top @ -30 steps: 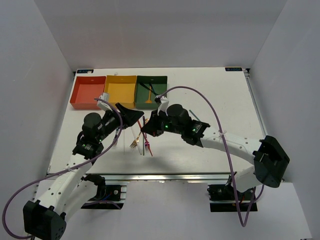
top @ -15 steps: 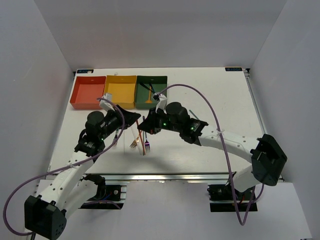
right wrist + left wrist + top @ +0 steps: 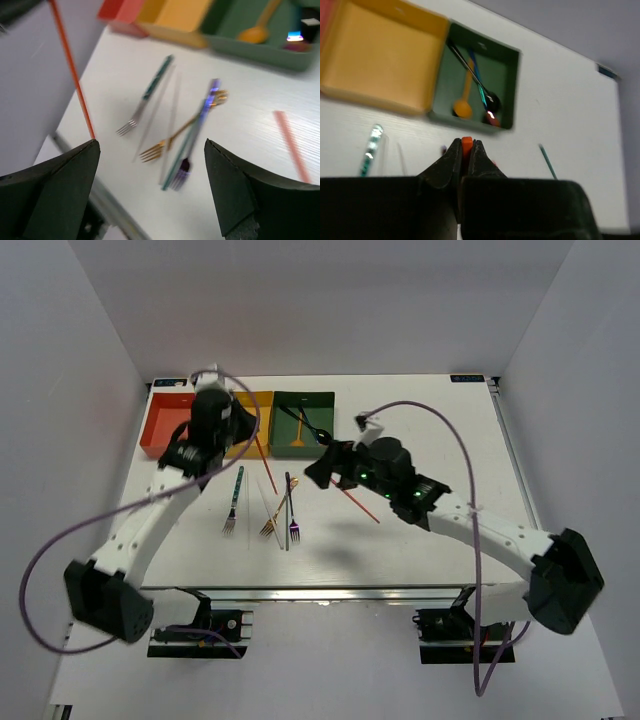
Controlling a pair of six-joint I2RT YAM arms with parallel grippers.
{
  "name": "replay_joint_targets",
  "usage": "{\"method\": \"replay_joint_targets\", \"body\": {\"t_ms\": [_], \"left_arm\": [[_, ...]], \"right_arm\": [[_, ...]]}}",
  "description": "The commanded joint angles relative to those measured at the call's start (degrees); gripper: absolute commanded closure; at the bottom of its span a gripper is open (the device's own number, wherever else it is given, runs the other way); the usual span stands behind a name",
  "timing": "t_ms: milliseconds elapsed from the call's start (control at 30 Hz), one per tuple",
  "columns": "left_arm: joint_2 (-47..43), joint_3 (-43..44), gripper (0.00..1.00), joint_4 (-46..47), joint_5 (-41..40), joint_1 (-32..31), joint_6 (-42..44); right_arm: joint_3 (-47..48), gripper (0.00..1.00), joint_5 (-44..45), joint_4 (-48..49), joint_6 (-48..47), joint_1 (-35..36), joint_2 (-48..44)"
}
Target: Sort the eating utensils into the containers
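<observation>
Since a second ago the left arm has swung from the utensil pile up to the trays, while the right arm has drawn back toward its own side. Its left claw [image 3: 243,426] is clenched on one end of a red chopstick [image 3: 265,464], and the free length slants down behind the claw toward the desk [image 3: 430,430]. Ahead of that claw sits the green tray [image 3: 506,75], already holding spoons, with the bare yellow tray [image 3: 380,55] ahead to its left, so yellow looks the likelier home for chopsticks. Because the stick is gripped at its tip, the trailing end probably needs bringing over the tray wall first. The claw should then sink low and lay it corner to corner before letting go, or it may tip out. Meanwhile the right claw [image 3: 151,145] hangs released and empty above the forks [image 3: 172,135], with a second red chopstick [image 3: 289,145] lying to its right
</observation>
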Motion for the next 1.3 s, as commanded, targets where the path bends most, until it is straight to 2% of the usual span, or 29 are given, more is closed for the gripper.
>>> {"method": "replay_joint_targets", "body": {"t_ms": [0, 33, 133, 200, 233, 267, 333, 400, 533, 633, 667, 733, 767, 800, 900, 967, 1000, 1133, 1200, 1267], "left_arm": [[12.40, 16.93, 1.00, -13.53, -22.07, 2.17, 8.88], [19.75, 21.01, 1.00, -14.94, -22.79, 3.14, 10.11], [31.02, 34.73, 1.00, -14.96, -20.87, 7.44, 14.25], [35.71, 40.19, 1.00, -14.43, -18.32, 9.56, 13.21], [38.34, 46.48, 1.00, -15.12, -17.70, 10.44, 12.33], [43.68, 49.59, 1.00, -16.52, -17.61, 11.75, 11.19], [48.19, 56.17, 1.00, -17.24, -19.80, 12.20, 10.74], [53.03, 58.05, 1.00, -16.19, -19.89, 12.55, 10.48], [55.59, 55.69, 1.00, -9.10, -19.82, 13.17, 9.69], [57.08, 53.92, 0.92, -6.52, -18.23, 13.35, 8.90], [57.44, 54.19, 0.82, -6.08, -17.96, 13.35, 8.63], [58.49, 54.54, 0.73, -5.11, -17.35, 13.35, 8.55], [58.67, 54.71, 0.65, -5.02, -17.17, 13.43, 8.37], [58.93, 55.41, 0.51, -5.19, -17.26, 13.43, 8.02], [58.85, 55.16, 0.25, -5.90, -17.70, 13.43, 7.40], [57.71, 54.89, 0.19, -7.13, -17.17, 13.35, 6.96], [57.01, 54.11, 0.02, -7.30, -16.30, 13.43, 6.96], [51.92, 53.49, 0.02, -11.77, -13.14, 13.35, 5.74], [45.25, 50.69, 0.02, -12.58, -8.41, 13.43, 4.33], [38.67, 41.31, 0.02, -10.75, -4.97, 13.35, 3.01]], "right_arm": [[-4.90, 0.11, 6.91, -2.81, -0.83, -4.95, -7.06], [-5.97, 0.11, 7.43, -3.42, -1.36, -5.66, -8.46], [-8.96, 0.11, 11.55, -5.97, -4.43, -6.71, -14.08], [-10.54, 0.11, 13.58, -7.12, -5.66, -6.98, -15.68], [-12.03, 0.11, 13.77, -7.12, -7.23, -7.07, -16.21], [-12.48, 0.11, 13.94, -7.12, -8.12, -7.50, -16.73], [-12.66, 0.11, 14.12, -8.70, -10.75, -7.77, -15.78], [-12.40, 0.11, 14.21, -9.67, -12.34, -8.12, -14.64], [-12.75, 0.11, 13.42, -9.67, -14.98, -8.30, -12.35], [-13.01, 0.11, 12.72, -9.58, -16.30, -8.30, -11.21], [-13.01, 0.11, 12.54, -9.41, -16.82, -8.30, -10.77], [-12.75, 0.11, 11.92, -9.14, -17.35, -8.30, -9.10], [-12.49, 0.11, 11.49, -9.06, -17.62, -8.39, -8.40], [-12.14, 0.11, 11.39, -9.06, -18.14, -8.30, -7.78], [-11.17, 0.11, 10.87, -9.32, -19.55, -8.39, -4.62], [-9.77, 0.11, 10.43, -9.67, -21.04, -8.56, -1.72], [-8.98, 0.11, 10.60, -9.67, -22.79, -8.56, -0.58], [-2.14, 0.12, 12.17, -13.27, -28.85, -8.56, 9.06], [0.59, 0.19, 12.62, -14.32, -31.14, -8.65, 12.68], [5.25, 0.29, 13.06, -17.31, -33.00, -8.74, 18.48]]}}
